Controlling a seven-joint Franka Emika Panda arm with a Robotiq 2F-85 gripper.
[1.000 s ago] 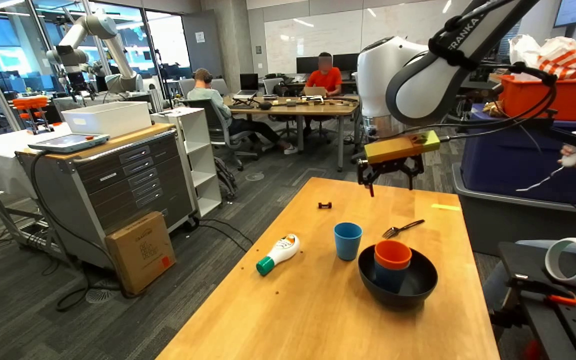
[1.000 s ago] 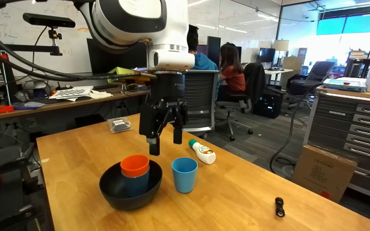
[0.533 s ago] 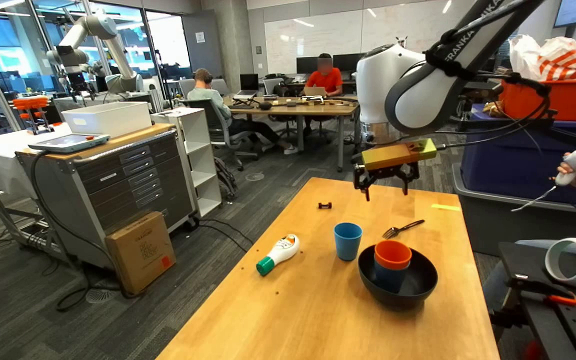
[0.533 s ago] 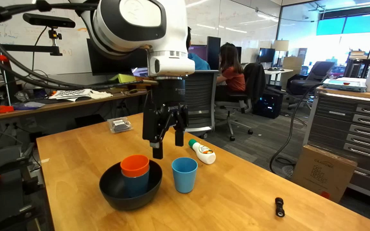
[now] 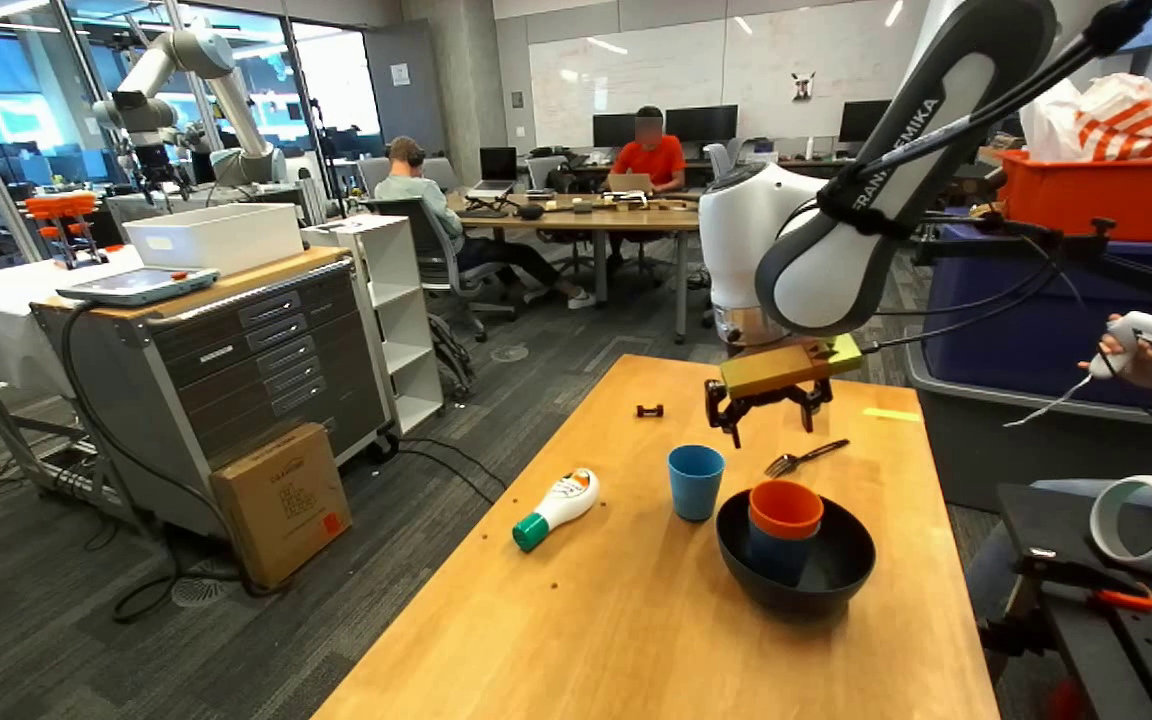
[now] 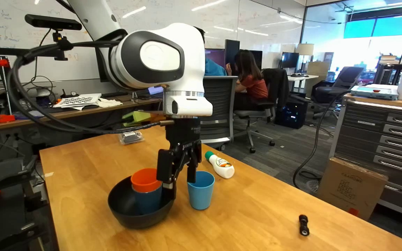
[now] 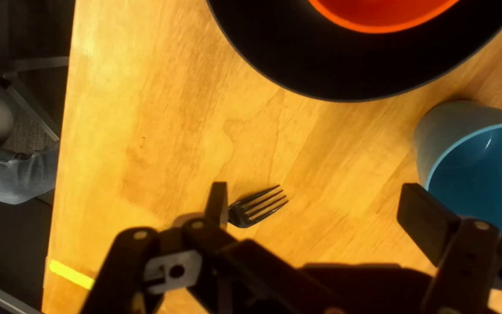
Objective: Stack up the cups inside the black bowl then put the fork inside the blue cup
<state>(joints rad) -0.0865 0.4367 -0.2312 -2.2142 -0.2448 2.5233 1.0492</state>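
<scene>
"Toward the desk's [image 5: 636, 620] taped edge, what lay?"
"The fork [image 7: 244, 211], framed in the wrist view by the gripper's [image 7: 315, 196] spread fingers [image 7: 427, 222]."
"The arm [image 5: 821, 275]?"
"Bent, pointing down; the blue cup [image 5: 696, 485] stood farther off, beside the black bowl [image 5: 786, 600]."

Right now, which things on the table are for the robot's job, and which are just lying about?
For the job:
orange cup
navy cup
blue cup
black bowl
fork

Just lying about:
white bottle
small black thing
plastic packet
yellow strip
</scene>
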